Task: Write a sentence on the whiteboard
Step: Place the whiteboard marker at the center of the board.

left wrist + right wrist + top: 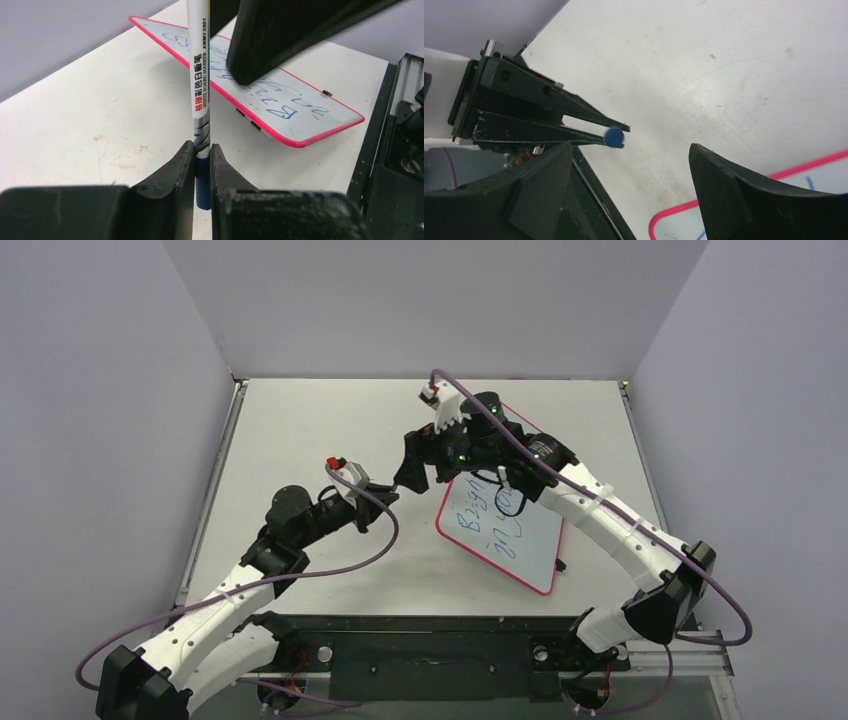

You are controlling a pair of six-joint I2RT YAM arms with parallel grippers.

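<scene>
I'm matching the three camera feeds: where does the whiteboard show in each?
Top external: whiteboard right of centre, partly under the right arm.
Left wrist: whiteboard upper right, behind the marker.
Right wrist: whiteboard corner along the bottom edge.
Shared landmark: left end effector gripping the marker.

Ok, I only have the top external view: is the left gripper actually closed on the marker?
Observer: Yes. In the left wrist view the left gripper is shut on the marker, its fingers pinching the barrel.
Operator: Which end?
Observer: Near the blue end, which pokes out past the fingers.
Operator: And the right gripper?
Observer: The right wrist view shows it open, spread wide, not closed on anything, with the whiteboard corner below.
</scene>
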